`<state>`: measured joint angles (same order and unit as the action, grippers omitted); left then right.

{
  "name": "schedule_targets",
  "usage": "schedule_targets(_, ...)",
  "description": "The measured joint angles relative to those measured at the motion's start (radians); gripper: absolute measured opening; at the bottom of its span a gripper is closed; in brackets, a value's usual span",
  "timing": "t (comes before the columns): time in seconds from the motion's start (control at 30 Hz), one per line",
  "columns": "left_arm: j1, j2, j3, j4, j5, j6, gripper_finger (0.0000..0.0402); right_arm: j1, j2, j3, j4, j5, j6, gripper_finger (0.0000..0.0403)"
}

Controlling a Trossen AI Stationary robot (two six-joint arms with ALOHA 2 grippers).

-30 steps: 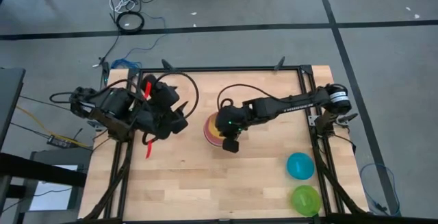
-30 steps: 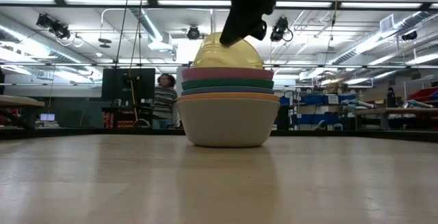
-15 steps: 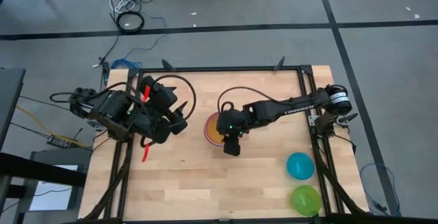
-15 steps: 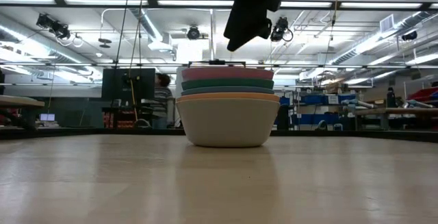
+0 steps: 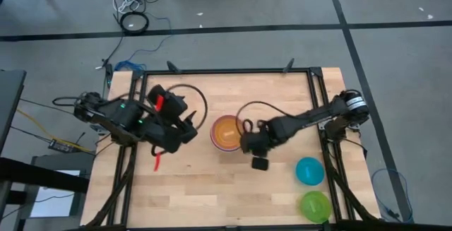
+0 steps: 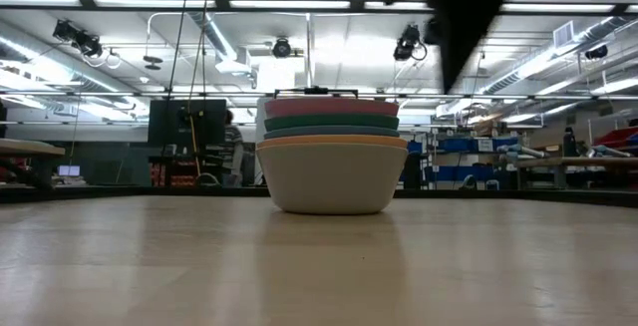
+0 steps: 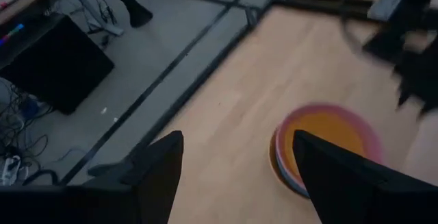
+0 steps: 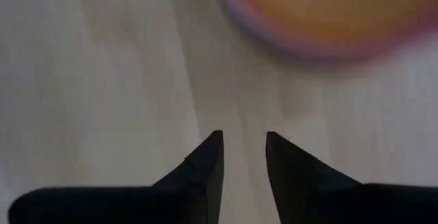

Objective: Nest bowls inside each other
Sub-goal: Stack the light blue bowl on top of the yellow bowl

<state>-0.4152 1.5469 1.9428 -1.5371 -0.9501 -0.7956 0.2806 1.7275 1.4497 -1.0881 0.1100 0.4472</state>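
Note:
A stack of nested bowls point(image 5: 227, 133) stands at the table's middle on its grey-white bottom bowl point(image 6: 332, 181). Orange, teal and pink rims show above that, and a yellow bowl point(image 5: 227, 131) sits innermost. A cyan bowl point(image 5: 309, 171) and a lime green bowl point(image 5: 315, 206) rest apart near the right front corner. My right gripper point(image 8: 243, 138) hovers over bare wood point(image 5: 259, 163) between the stack and the cyan bowl, pointing down, narrowly open and holding nothing. My left gripper point(image 7: 236, 166) hangs open left of the stack point(image 5: 189, 128).
Black frame rails point(image 5: 321, 118) run along the table's edges. A red tool point(image 5: 157, 162) hangs from the left arm. Bare wood stretches along the near edge, in front of the stack.
My right gripper has let go of the yellow bowl, which was tilted on top of the stack and has dropped level into it. The gripper has then swung away from the stack, toward the table's right and near edges and the cyan bowl.

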Motion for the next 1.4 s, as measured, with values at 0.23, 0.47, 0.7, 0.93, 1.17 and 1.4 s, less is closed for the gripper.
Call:
schedule_targets(0.23,0.000,0.001,-0.158,0.051,0.038,-0.065,0.0284,0.142,-0.129,-0.199,-0.017,-0.010,0.275,0.0124)
schedule_targets(0.47,0.000,0.000,-0.243,0.231,0.062,-0.025,0.0284,0.261,-0.311,-0.485,0.088,-0.069,0.627,0.0165)
schedule_targets(0.7,0.000,-0.001,-0.255,0.426,0.045,0.094,0.0284,0.420,-0.431,-0.632,0.191,-0.107,0.975,0.0179)
schedule_targets(0.93,0.001,-0.001,-0.255,0.587,0.025,0.219,0.0284,0.520,-0.385,-0.636,0.233,-0.110,1.154,0.0178)
schedule_targets(1.17,0.001,-0.001,-0.255,0.645,0.024,0.272,0.0284,0.543,-0.285,-0.636,0.312,-0.149,1.208,0.0175)
schedule_targets(1.4,0.001,-0.001,-0.255,0.654,0.025,0.296,0.0284,0.543,-0.239,-0.636,0.329,-0.140,1.205,0.0158)
